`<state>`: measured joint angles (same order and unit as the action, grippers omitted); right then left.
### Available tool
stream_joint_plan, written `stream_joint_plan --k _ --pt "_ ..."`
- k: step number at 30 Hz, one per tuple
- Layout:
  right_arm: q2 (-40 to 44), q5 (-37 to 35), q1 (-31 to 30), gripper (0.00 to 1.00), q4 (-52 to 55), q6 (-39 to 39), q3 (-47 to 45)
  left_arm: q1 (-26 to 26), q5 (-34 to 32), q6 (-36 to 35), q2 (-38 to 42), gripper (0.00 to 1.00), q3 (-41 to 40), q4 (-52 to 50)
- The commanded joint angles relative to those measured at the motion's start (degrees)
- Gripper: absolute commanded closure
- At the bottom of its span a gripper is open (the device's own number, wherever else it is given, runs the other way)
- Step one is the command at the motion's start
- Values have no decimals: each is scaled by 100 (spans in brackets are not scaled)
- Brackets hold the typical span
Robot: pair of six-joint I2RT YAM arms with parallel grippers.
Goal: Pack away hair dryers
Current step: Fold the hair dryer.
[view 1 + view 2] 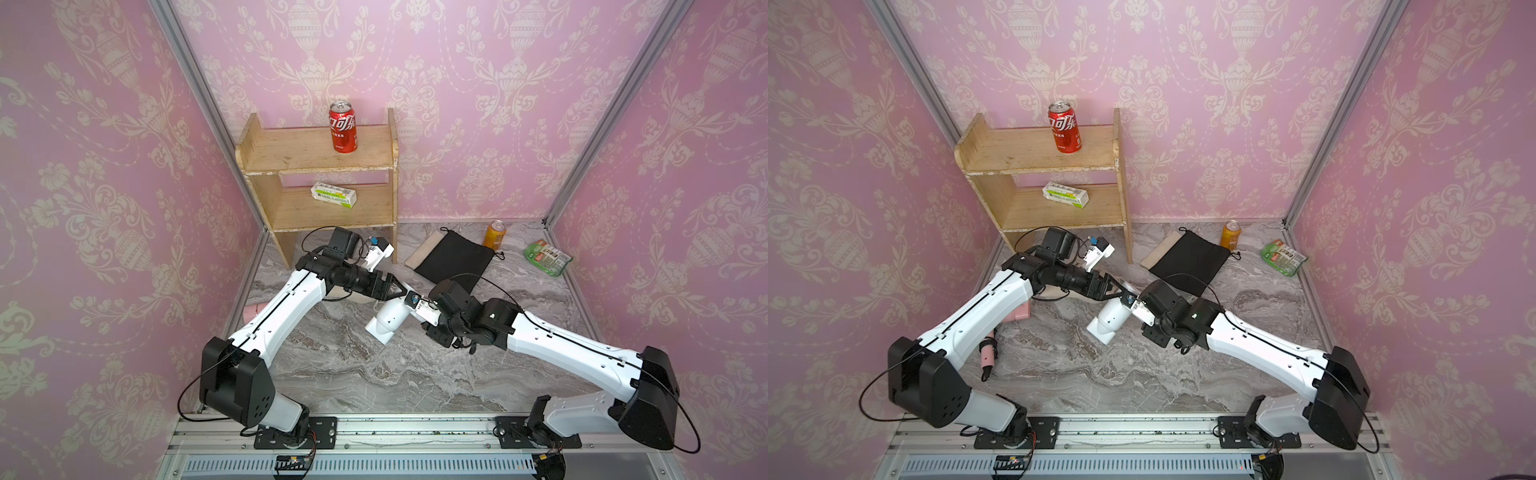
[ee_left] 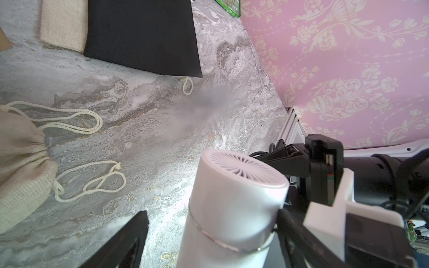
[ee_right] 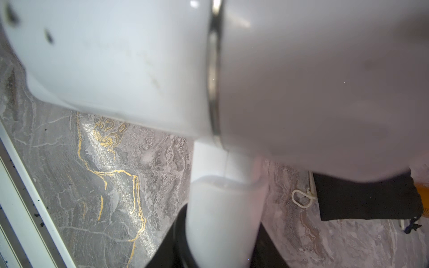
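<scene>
Mid-frame in both top views, the right gripper is pinching the handle of the white hair dryer, its barrel slanting upper right to lower left, while the left gripper, reaching in from the upper left, is flanking that barrel with jaws spread.
</scene>
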<state>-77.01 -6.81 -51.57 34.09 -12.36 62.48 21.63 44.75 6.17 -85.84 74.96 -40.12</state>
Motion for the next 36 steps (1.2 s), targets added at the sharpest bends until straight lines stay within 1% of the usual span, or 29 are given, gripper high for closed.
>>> stream_joint_plan --k 1,7,13,21,27,29,36 --pt "301 537 -116 66 -1072 57 172 8 -418 174 -186 12 -80 276" --pt "419 602 -82 65 -1088 183 195 8 -358 241 -148 12 -145 367" --pt "518 469 -47 65 -1104 328 158 8 -167 413 -36 12 -323 615" --pt "617 365 11 64 -1185 507 132 13 313 522 85 12 -517 866" --pt "458 719 85 65 -987 306 421 109 706 364 71 13 -507 775" --pt "386 825 100 65 -851 177 685 145 769 271 28 13 -448 666" --pt "295 1024 215 65 -499 -298 1135 158 899 34 -63 16 -314 348"
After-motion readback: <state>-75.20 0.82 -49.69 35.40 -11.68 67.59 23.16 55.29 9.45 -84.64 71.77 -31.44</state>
